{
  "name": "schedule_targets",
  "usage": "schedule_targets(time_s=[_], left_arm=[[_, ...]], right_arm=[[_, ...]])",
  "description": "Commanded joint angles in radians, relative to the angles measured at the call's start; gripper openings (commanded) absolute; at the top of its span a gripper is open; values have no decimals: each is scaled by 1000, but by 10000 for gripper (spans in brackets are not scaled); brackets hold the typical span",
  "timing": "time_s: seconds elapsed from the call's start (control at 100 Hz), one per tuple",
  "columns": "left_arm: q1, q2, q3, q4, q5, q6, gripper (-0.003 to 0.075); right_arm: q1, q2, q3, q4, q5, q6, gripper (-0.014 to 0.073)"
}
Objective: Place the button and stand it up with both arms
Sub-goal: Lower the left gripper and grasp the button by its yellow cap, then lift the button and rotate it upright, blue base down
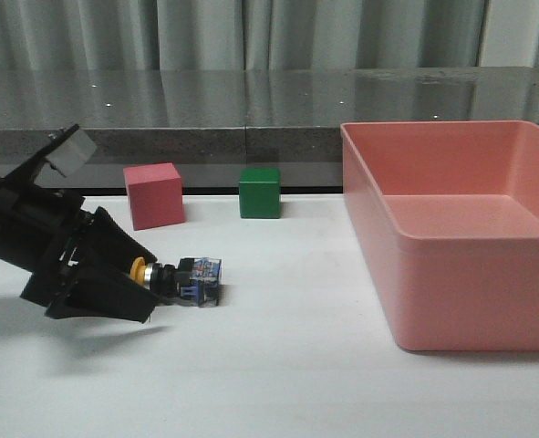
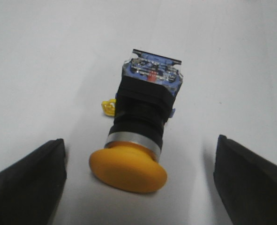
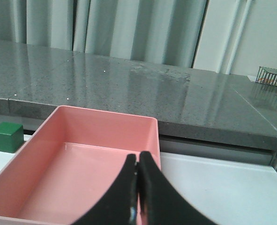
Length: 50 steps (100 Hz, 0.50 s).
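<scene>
The button (image 1: 185, 276) lies on its side on the white table, yellow cap toward my left arm, blue-clear base pointing right. In the left wrist view the button (image 2: 140, 126) lies between the two black fingers (image 2: 28, 180), which stand wide apart and do not touch it. My left gripper (image 2: 138, 180) is open around the cap end; in the front view the left gripper (image 1: 146, 287) sits low at the table's left. My right gripper (image 3: 138, 161) is shut with nothing in it, held up in front of the pink bin (image 3: 58, 126). The right arm does not show in the front view.
A large pink bin (image 1: 451, 182) fills the right side of the table. A pink cube (image 1: 153, 195) and a green cube (image 1: 259, 192) stand at the back, beyond the button. The green cube (image 3: 7, 137) also shows left of the bin. A grey ledge runs behind.
</scene>
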Motion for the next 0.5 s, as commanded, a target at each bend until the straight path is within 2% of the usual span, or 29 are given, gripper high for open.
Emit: schedule_targets(time_s=[0.0,0.08,0.34,0.42,0.49], left_arm=[[2,-36,-21,-37,35,-3,573],[2,-36,-21,-37,42,-3,478],[4,-36,-21,-26,106,-3,75],[14,-36,-21,-19,145,-3,-16],[33,-36,-25,-12,206,-3,-19]], right_arm=[[-8,11,-23,1,-84,0,-61],[-8,11,-23,1,-84,0,-61],[-8,11,-23,1,-84,0,-61],[-8,11,-23,1,-84,0,-61],[-8,11,-23,1,-84,0,-61]])
